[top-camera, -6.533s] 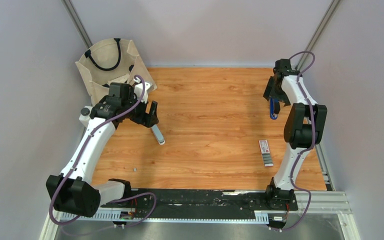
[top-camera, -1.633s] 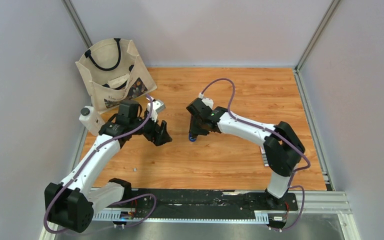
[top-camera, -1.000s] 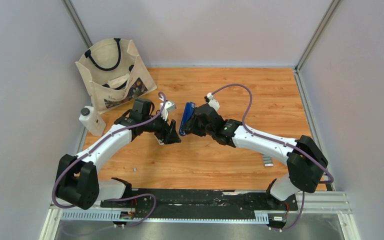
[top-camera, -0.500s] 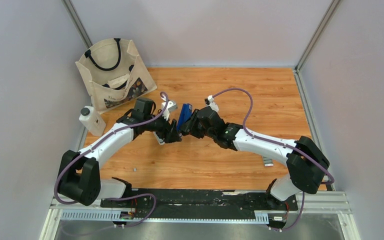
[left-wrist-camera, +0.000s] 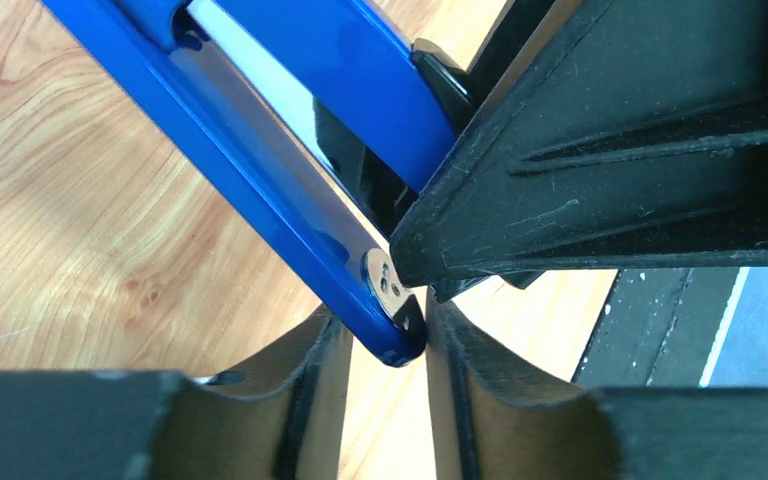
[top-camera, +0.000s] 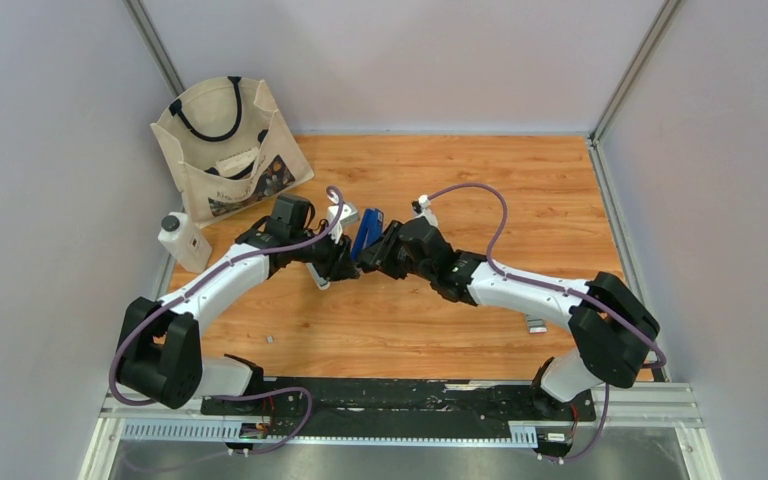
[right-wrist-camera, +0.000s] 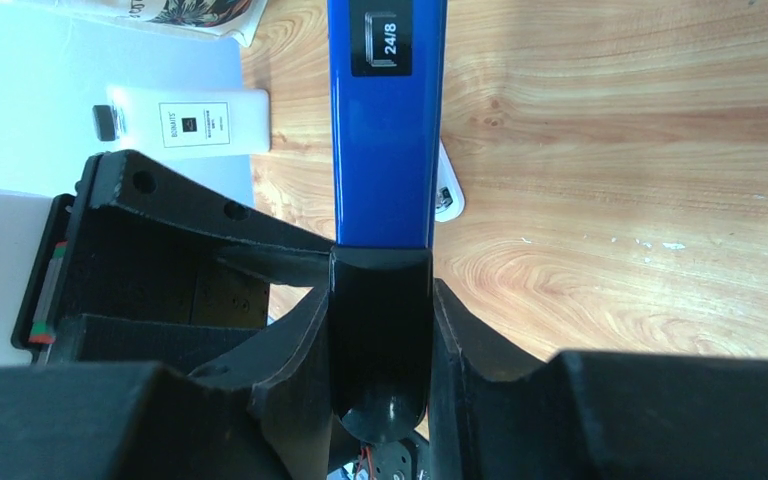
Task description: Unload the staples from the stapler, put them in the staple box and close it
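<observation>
Two arms reach in from the near edge of the desk (top-camera: 520, 190) and meet over its middle. Nearest the bases, a small grey scrap (top-camera: 270, 340) lies on the wood on the left. Over on the right, the staples (top-camera: 536, 324) lie on the desk as a short grey strip that shows just beside the right arm's elbow and is partly hidden by it, well apart from both hands. Farther in, the right hand (right-wrist-camera: 380, 300) is clamped on the black front end of the stapler's upper arm, one finger pressed against each side. The blue top, marked 24/8, points away from it, and the stapler is held off the desk. From the other side, the left hand (left-wrist-camera: 385, 345) has its fingers drawn in to a narrow gap, about the width of the stapler's front tip. The rounded end of the lower blue arm sits between them with a finger against each side. In the left wrist view the stapler is spread open, the upper blue arm lifted away from the lower. A shiny silvery face runs along the lower arm, and it is not clear whether that is staples or bare metal. A small white rounded piece (right-wrist-camera: 448, 195) lies on the desk beside the stapler. Left of the hands a white bottle (top-camera: 184, 243) stands at the desk's edge. In the far left corner stands a cream tote bag (top-camera: 222, 150) with black handles.
</observation>
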Tool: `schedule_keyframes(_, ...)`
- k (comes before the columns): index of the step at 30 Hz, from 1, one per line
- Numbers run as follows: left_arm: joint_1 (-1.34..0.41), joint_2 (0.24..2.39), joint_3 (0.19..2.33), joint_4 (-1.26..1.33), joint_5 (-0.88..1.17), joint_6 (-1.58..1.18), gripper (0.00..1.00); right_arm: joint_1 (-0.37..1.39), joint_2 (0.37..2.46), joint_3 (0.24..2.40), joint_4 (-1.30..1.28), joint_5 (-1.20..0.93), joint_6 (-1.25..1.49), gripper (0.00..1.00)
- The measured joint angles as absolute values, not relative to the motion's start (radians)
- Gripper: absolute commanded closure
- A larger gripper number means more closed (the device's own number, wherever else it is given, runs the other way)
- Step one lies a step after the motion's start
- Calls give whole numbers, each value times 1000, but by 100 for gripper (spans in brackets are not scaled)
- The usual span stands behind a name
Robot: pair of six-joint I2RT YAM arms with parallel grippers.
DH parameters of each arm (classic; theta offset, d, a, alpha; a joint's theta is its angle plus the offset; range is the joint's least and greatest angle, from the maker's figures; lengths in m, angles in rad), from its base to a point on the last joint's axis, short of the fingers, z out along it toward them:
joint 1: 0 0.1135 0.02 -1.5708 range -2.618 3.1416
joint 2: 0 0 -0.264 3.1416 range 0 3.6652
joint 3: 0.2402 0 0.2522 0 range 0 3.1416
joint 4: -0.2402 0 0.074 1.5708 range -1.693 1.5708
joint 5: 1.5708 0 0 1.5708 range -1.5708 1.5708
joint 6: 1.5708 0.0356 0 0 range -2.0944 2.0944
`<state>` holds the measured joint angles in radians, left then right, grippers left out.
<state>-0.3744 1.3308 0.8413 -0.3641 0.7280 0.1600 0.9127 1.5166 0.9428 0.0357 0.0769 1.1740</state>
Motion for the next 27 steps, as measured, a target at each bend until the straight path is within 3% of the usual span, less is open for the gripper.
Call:
schedule_keyframes(7,-379,1334,847,-383,663,239,72,851,1468,848,122,-41,1174,100)
schedule_keyframes(27,-498,1392,856,-286,326,476,79,668,1446,757,169,-380,935,100)
